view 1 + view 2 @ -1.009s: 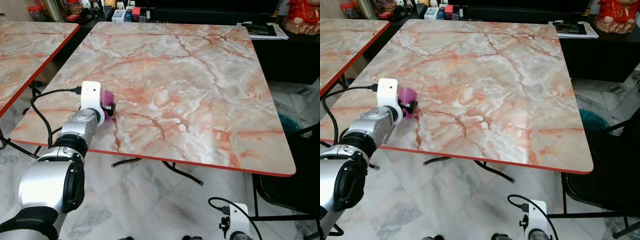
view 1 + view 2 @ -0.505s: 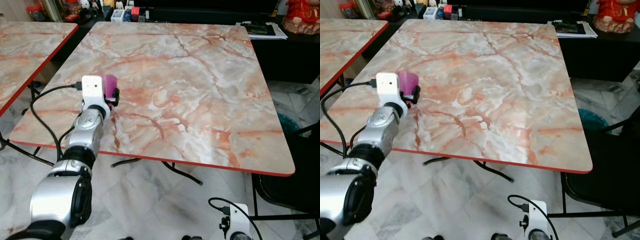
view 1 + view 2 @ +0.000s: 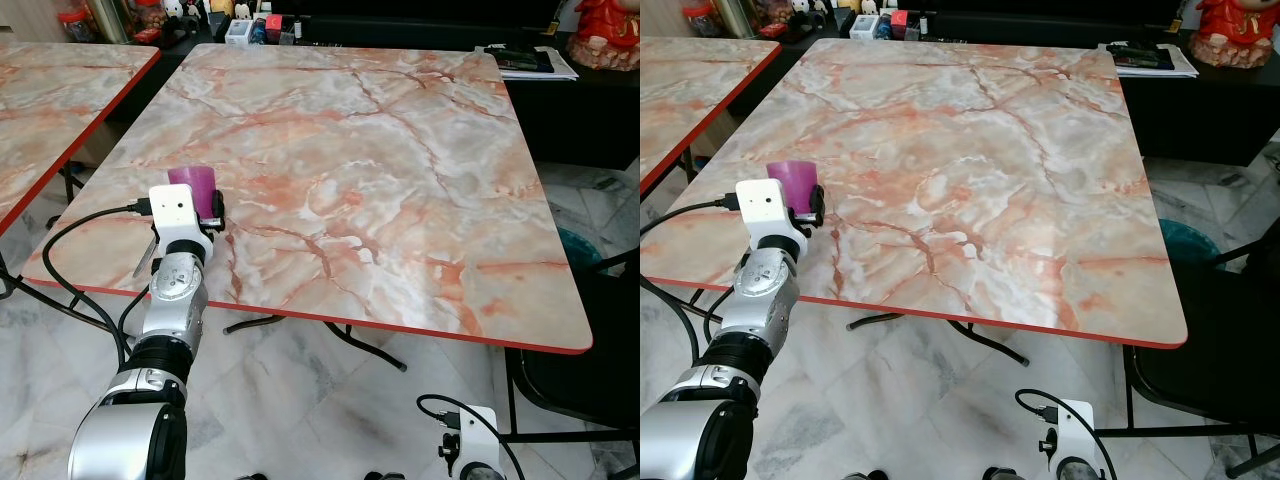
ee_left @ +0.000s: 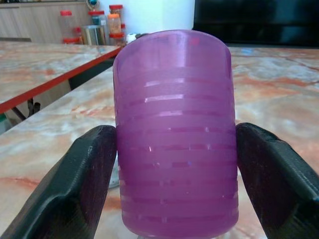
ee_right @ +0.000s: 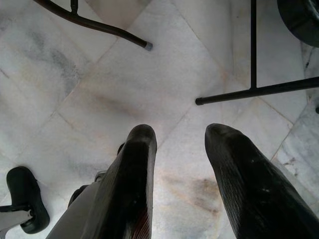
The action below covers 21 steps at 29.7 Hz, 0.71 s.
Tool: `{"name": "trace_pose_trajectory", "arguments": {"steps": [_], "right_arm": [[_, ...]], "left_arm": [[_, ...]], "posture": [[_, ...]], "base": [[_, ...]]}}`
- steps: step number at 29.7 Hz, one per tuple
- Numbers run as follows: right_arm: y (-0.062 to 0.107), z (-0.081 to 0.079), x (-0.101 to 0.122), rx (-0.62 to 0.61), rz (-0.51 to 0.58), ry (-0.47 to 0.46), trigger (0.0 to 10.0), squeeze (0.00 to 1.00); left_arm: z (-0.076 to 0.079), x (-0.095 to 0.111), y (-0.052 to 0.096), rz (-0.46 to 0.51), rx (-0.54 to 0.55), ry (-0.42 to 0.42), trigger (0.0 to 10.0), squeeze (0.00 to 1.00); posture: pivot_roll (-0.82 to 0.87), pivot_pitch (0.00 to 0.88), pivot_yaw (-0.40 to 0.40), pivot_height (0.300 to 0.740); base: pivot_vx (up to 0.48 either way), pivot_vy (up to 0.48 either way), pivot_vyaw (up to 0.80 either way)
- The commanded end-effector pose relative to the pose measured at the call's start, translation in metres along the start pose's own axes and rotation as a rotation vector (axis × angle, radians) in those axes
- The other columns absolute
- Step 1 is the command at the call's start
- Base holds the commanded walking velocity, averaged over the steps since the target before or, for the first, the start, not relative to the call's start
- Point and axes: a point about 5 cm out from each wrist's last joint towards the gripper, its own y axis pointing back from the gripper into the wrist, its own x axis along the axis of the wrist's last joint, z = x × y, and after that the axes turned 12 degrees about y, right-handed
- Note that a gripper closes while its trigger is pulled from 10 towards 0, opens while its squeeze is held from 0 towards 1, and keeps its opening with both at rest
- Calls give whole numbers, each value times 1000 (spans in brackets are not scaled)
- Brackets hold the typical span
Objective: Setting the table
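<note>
Gripping left claw (image 4: pixel 174 169), ribbed translucent purple cup (image 4: pixel 175 129)

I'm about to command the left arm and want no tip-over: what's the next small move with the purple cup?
Probably lower it to the table, then open the left tool and back straight off. The purple cup looks upright above the marble table, inside its near left edge, with a finger pressed to each side.
</note>
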Motion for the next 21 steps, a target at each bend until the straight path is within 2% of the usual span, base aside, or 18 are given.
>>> {"name": "trace_pose_trajectory", "arguments": {"steps": [1,5,12,18,21], "right_arm": [[2,0,-7,-9,-22,-23,10000,0],[2,0,-7,-15,-19,-29,10000,0],[2,0,-7,-18,-22,-42,10000,0],[2,0,-8,-19,-26,-45,10000,0],[2,0,-7,-17,-22,-40,10000,0]], "left_arm": [[1,1,2,17,-3,-11,10000,0],[1,1,2,16,2,-8,10000,0],[2,0,3,14,4,4,10000,0],[2,1,3,13,3,7,10000,0],[2,1,2,13,4,9,10000,0]], "posture": [[-67,139,10,740],[-68,139,11,740],[-69,141,12,740],[-67,139,12,740],[-67,139,12,740]], "base": [[0,274,0],[0,365,0],[0,48,0],[0,334,-617],[0,333,0]]}}
